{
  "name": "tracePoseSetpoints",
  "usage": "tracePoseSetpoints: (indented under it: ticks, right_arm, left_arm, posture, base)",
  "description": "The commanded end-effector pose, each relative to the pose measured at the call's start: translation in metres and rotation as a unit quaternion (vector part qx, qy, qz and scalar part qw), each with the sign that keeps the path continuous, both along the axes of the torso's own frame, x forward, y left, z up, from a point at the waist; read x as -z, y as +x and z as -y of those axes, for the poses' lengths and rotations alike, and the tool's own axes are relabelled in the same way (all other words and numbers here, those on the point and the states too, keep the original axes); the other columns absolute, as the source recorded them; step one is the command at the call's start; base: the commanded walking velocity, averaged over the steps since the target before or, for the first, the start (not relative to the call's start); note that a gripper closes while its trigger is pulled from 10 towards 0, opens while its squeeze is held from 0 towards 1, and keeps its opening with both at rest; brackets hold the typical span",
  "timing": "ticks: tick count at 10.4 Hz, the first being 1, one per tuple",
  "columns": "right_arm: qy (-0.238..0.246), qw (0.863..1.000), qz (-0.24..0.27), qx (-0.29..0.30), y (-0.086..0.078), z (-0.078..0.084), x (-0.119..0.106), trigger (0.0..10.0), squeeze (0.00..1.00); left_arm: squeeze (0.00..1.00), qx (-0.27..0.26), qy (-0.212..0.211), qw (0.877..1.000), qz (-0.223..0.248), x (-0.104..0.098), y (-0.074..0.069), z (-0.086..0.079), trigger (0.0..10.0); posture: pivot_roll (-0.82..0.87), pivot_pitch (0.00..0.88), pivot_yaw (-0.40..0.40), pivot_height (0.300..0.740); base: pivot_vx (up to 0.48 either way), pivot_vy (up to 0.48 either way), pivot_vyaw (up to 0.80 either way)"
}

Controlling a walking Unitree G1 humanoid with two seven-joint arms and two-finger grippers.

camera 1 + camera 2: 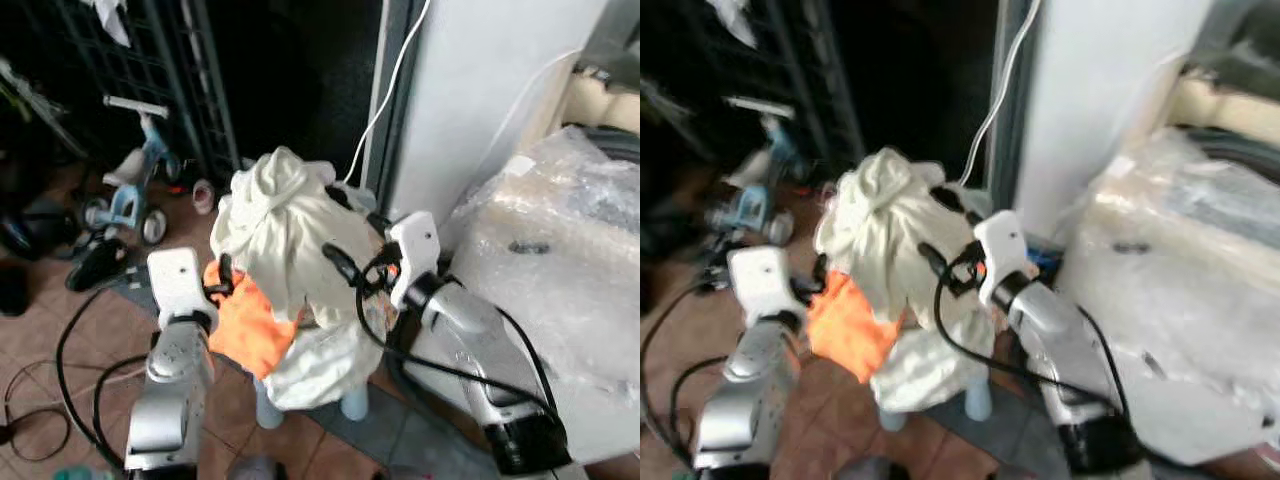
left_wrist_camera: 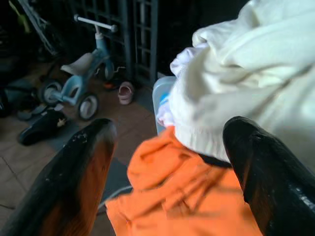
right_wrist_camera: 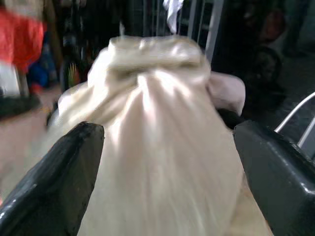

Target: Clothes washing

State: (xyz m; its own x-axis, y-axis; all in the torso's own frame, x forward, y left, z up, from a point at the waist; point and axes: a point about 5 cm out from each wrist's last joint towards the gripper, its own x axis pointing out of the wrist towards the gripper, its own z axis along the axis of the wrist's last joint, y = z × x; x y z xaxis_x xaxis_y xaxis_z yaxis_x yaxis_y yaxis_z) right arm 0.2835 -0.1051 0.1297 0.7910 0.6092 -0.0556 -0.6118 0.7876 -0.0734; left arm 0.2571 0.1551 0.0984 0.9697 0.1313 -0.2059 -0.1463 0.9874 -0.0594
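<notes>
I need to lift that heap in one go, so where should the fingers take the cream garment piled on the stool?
Probably at the bunched knot on top of the cream garment, where the folds gather into a graspable ridge. The right gripper, fingers open, already faces it from the robot's right; closing across that gathered part looks best. The left gripper is open at the orange cloth lower down.

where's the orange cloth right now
The orange cloth hangs at the robot's left side of the laundry pile, tucked under the cream-white garment heaped on a small stool, directly in front of the left gripper.
</notes>
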Motion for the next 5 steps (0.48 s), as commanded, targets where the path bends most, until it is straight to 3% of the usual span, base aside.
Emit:
tracePoseSetpoints:
  ticks: [1, 3, 4, 5]
  right_arm:
    - [-0.015, 0.999, 0.029, -0.007, 0.006, -0.005, -0.005, 10.0, 0.00]
    - [-0.001, 0.997, 0.004, 0.072, 0.024, -0.001, 0.001, 10.0, 0.00]
    - [0.019, 0.995, -0.008, 0.101, 0.027, 0.001, 0.004, 10.0, 0.00]
    - [0.011, 0.991, -0.022, 0.135, 0.032, 0.005, 0.010, 10.0, 0.00]
  left_arm:
    - [0.00, -0.008, 0.006, 1.000, -0.001, -0.002, -0.001, -0.005, 10.0]
    - [0.00, -0.014, -0.008, 1.000, -0.009, -0.001, -0.003, -0.005, 10.0]
    - [0.00, -0.013, -0.035, 0.999, -0.022, 0.001, -0.005, -0.004, 10.0]
    - [0.00, 0.009, -0.023, 1.000, -0.008, -0.002, -0.004, -0.003, 10.0]
  posture:
    - [-0.03, 0.000, 0.004, 0.740]
    - [-0.01, 0.000, 0.000, 0.740]
    - [-0.01, 0.000, 0.001, 0.740]
    - [0.00, 0.000, 0.004, 0.740]
  base:
    - [0.000, 0.000, 0.80]
    - [0.000, 0.000, 0.80]
    - [0.000, 0.000, 0.67]
    - [0.000, 0.000, 0.00]
